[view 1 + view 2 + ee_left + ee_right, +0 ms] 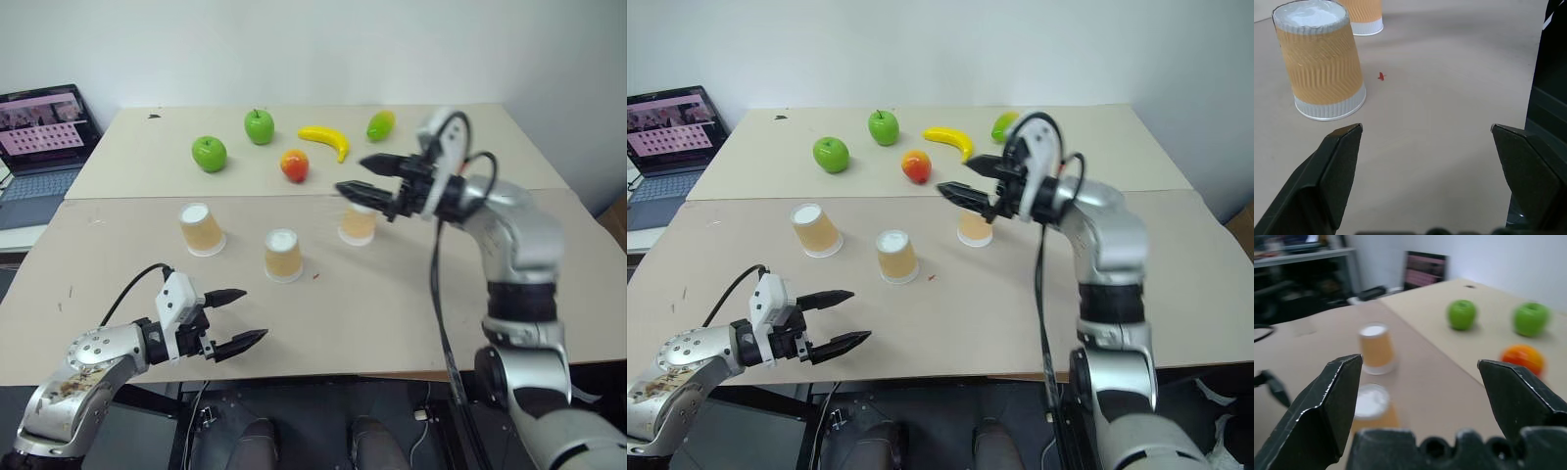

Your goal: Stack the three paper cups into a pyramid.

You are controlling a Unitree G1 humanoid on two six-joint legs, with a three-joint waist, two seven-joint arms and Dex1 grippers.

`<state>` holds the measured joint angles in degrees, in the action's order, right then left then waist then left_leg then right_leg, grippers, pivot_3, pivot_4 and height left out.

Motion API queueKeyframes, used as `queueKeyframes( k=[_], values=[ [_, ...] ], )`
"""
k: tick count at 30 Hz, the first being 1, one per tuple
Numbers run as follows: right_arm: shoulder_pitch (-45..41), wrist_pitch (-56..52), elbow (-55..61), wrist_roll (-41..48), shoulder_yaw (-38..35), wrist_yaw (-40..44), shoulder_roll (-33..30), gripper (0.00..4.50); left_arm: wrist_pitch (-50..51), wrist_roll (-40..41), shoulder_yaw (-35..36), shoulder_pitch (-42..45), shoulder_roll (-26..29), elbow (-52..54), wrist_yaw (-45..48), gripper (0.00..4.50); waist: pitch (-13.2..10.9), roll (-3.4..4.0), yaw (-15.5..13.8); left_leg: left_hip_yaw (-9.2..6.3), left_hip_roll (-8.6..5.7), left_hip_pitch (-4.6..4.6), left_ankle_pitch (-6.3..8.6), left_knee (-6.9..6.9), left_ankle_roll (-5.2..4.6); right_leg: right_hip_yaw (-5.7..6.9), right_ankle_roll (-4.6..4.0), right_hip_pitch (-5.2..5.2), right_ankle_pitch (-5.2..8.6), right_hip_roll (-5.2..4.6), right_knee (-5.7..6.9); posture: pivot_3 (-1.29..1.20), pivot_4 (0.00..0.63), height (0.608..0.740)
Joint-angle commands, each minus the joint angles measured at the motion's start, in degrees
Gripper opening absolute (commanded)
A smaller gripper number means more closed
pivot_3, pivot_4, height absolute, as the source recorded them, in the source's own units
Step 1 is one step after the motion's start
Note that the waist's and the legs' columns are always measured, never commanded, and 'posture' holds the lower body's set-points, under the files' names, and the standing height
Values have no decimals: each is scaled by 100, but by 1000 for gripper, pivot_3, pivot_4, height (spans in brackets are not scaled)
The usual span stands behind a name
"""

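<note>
Three paper cups stand upside down on the worktop (118, 323), well apart from each other in a loose row: the left cup (202, 229), the middle cup (282, 256) and the right cup (358, 225). None is stacked yet, so the pyramid is not begun.

The right gripper (362, 177) hangs in the air just above and in front of the right cup, its jaws spread wide and holding nothing. The left gripper (235, 320) rests low over the near edge of the worktop, short of the middle cup, jaws also wide and empty.

These cups look very light and thin-walled; I would expect them to crush or pop out of round under a hard squeeze and to tip or skid at a careless nudge. The ribbed tan side looks like the best place to take hold, about mid-height, with a gentle pinch across the body.

Behind the cups lie two green apples (209, 153), a banana (326, 139) and a red-orange fruit (294, 165).
</note>
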<state>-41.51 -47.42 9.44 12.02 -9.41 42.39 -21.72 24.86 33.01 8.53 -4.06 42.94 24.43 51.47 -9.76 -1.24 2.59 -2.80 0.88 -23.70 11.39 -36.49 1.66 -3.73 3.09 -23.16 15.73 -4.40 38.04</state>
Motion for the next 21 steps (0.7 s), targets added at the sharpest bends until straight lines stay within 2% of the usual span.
queueKeyframes(
  k=[1,4,7,16,21],
  values=[
    [833,-199,731,-1109,342,-1832,250,4411,-105,-20,76,157,-1,-24,41,4500,2,-1,21,4,0,2,0,0,0,-3,0,-1,0,1,-1,0,150,732],
    [1245,-52,803,-1284,531,-2460,700,4411,-106,-59,-56,301,-63,-95,52,4500,2,0,43,7,0,2,0,1,0,-10,0,-5,0,3,1,0,150,732],
    [1097,353,378,-1426,810,-2631,783,4411,-138,-132,-171,394,-86,-165,118,4500,1,2,94,11,-1,-1,0,3,0,-15,0,-10,0,3,1,0,150,732],
    [145,1263,-1036,-1234,792,-2640,696,4411,-112,-182,-158,490,-114,-187,90,4500,2,1,96,6,-1,-2,0,4,0,-8,0,-3,0,2,-5,0,150,732],
    [-109,1335,-1415,-887,819,-2268,757,4411,-80,-156,-22,370,-114,-75,-15,4500,2,1,115,5,2,1,-1,3,0,-8,0,-2,0,4,-2,0,150,732]
  ],
)
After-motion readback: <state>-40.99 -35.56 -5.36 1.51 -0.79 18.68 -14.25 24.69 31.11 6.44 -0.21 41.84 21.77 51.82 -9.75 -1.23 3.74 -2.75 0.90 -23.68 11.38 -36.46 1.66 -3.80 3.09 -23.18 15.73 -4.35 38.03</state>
